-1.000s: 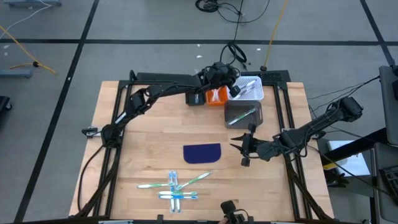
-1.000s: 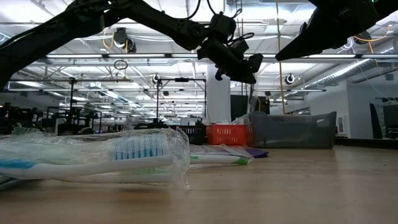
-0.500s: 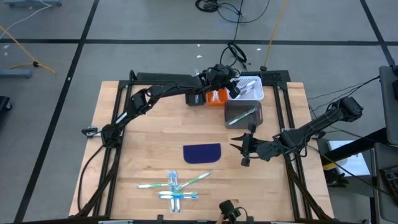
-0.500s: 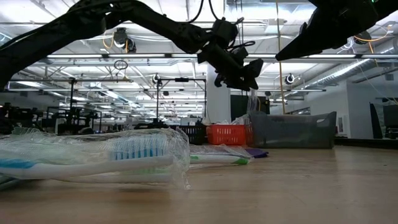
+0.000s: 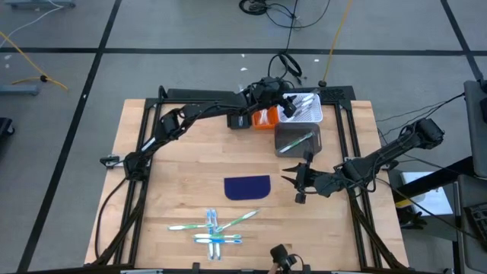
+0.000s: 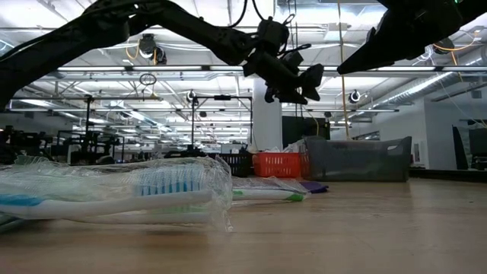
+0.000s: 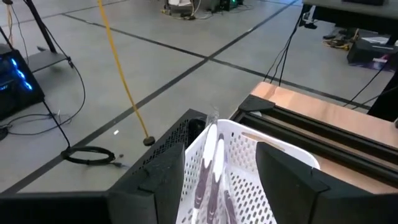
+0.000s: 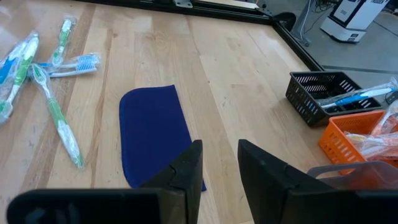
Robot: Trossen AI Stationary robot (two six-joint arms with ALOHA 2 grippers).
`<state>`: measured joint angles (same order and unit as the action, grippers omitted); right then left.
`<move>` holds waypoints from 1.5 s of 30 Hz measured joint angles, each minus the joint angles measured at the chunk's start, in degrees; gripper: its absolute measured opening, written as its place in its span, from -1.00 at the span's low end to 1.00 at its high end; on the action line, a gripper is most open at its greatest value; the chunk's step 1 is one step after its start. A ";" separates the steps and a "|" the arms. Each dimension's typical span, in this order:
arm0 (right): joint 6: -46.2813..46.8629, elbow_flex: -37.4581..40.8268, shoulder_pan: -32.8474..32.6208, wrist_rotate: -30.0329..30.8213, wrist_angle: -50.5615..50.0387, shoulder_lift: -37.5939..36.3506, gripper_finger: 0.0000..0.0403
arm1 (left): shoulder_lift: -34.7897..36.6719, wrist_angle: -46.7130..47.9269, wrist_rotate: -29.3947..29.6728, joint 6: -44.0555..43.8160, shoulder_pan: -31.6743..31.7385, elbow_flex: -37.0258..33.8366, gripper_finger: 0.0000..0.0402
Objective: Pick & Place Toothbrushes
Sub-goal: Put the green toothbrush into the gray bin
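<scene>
My left gripper (image 5: pixel 283 99) hangs open above the white basket (image 5: pixel 318 114) at the table's far edge, touching nothing. Wrapped toothbrushes (image 7: pixel 208 168) lie inside that basket (image 7: pixel 249 180), below the fingers. Several more toothbrushes (image 5: pixel 214 227) lie crossed on the wood near the front edge, also in the right wrist view (image 8: pixel 37 68). My right gripper (image 5: pixel 293 180) hovers to the right of the dark blue mat (image 5: pixel 247 186), its fingers a little apart with nothing between them.
An orange basket (image 5: pixel 264 118) and a black basket (image 5: pixel 240 120) stand left of the white one. A grey bin (image 5: pixel 298 139) with a green toothbrush stands in front of it. Bare wood lies around the mat (image 8: pixel 152 134).
My left gripper has opened above the white basket and let go of the wrapped toothbrush that hung below it. The toothbrush has dropped into the basket.
</scene>
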<state>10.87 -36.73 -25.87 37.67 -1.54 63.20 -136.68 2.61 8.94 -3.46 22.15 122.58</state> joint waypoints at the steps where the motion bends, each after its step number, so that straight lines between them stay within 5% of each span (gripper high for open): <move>1: 0.00 0.00 0.00 0.01 0.00 0.00 -0.54 | 0.00 0.03 -0.01 0.21 0.00 0.00 0.00; 9: 0.00 0.00 0.00 0.02 -0.02 0.00 -0.54 | 6.07 9.77 -4.31 1.76 -0.12 0.01 0.00; 16: 0.48 0.00 0.02 -0.13 0.06 0.00 -0.54 | 15.15 37.59 -12.30 5.02 -0.81 0.09 0.00; 23: 0.37 0.00 0.00 -0.04 0.06 0.00 -0.54 | 21.42 60.94 -12.36 5.30 -6.25 -2.05 0.00; 36: -1.14 0.00 0.00 -0.04 0.42 0.00 -0.54 | 43.50 50.31 -3.37 -16.36 -27.78 -39.03 0.00; 45: -1.29 0.00 0.02 0.02 0.97 0.01 -0.54 | 46.66 46.75 -2.70 -35.26 -44.17 -55.51 0.00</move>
<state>9.59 -36.73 -25.85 37.69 -0.57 63.21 -90.02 49.36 6.24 -38.72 -22.02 67.07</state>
